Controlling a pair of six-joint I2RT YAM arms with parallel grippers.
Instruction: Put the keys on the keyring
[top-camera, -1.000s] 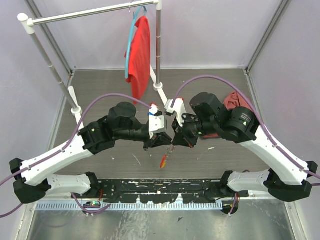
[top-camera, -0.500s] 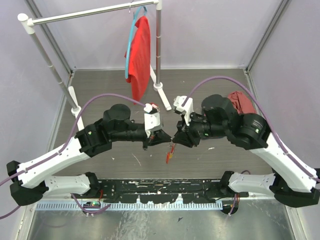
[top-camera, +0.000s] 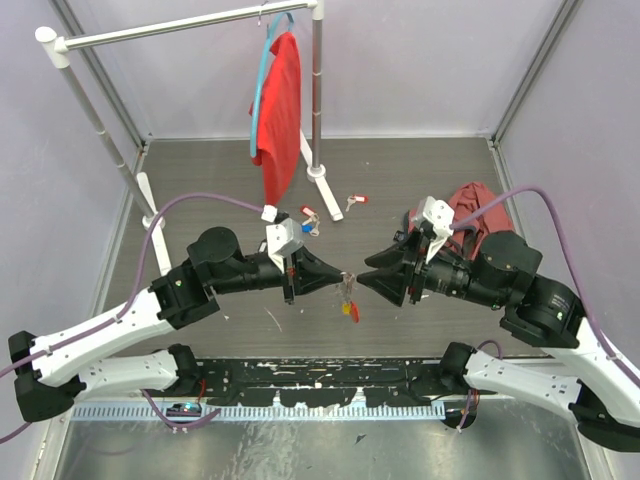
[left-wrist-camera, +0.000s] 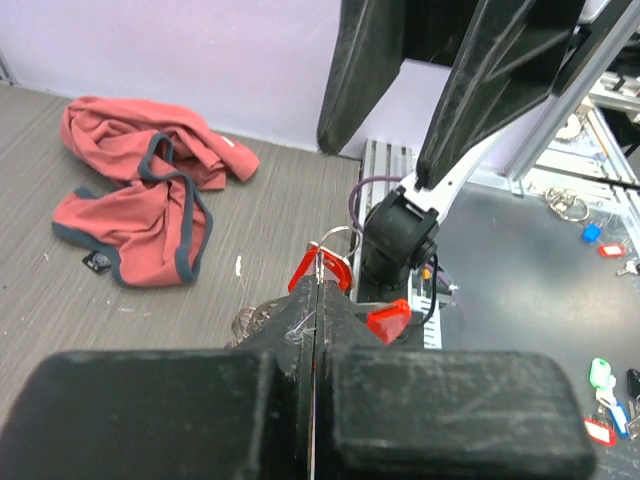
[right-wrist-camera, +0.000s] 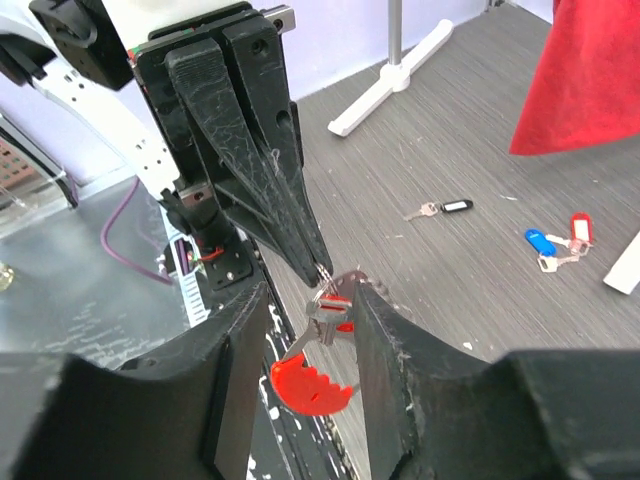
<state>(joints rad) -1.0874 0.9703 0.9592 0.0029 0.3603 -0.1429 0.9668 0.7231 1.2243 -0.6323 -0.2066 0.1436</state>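
- The table (top-camera: 420, 170) carries a white rack (top-camera: 317, 100) at the back; a red garment (top-camera: 282, 100) hangs from it on a blue hanger (top-camera: 258, 92)
- A crumpled red cloth (top-camera: 478, 205) lies on the right of the table, partly behind the right arm
- The left gripper (top-camera: 340, 278) is clenched on the keyring (top-camera: 348, 297), holding it above the table's middle; the keyring's red plastic piece dangles below the fingertips
- The right gripper (top-camera: 366, 284) faces it, jaws released; its fingertips stand just short of the hanging keyring
- Loose keys (top-camera: 308, 222) with red and blue tags lie near the rack's foot
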